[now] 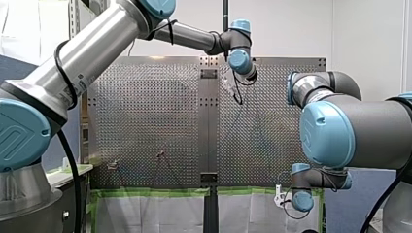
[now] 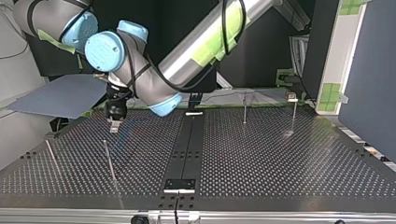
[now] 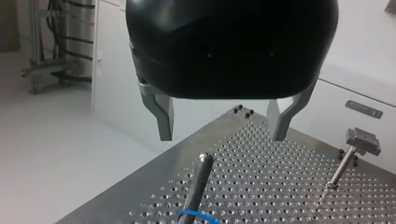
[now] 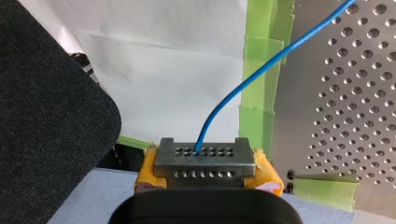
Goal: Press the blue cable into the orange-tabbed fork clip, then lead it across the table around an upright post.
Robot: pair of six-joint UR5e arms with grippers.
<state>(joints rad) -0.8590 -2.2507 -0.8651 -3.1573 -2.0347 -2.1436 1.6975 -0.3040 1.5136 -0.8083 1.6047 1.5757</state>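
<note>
L gripper (image 3: 222,137) hangs released, metal fingers (image 3: 161,116) wide apart, just above an upright post (image 3: 198,179); the blue cable (image 3: 196,215) crosses that post low down. R gripper (image 4: 204,161), w/ yellow pads, is clenched on a holed metal block the cable runs into, just off the perforated bench (image 4: 336,93) edge by the green tape (image 4: 257,70).

The front view looked from behind and above the arms over the perforated table (image 1: 145,121). The top view faced them across it, low. Each wrist view sat close behind its own hand, the left hand (image 3: 222,137) and the right hand (image 4: 204,151). Both wrist views caught the table and the blue cable (image 4: 243,84).
</note>
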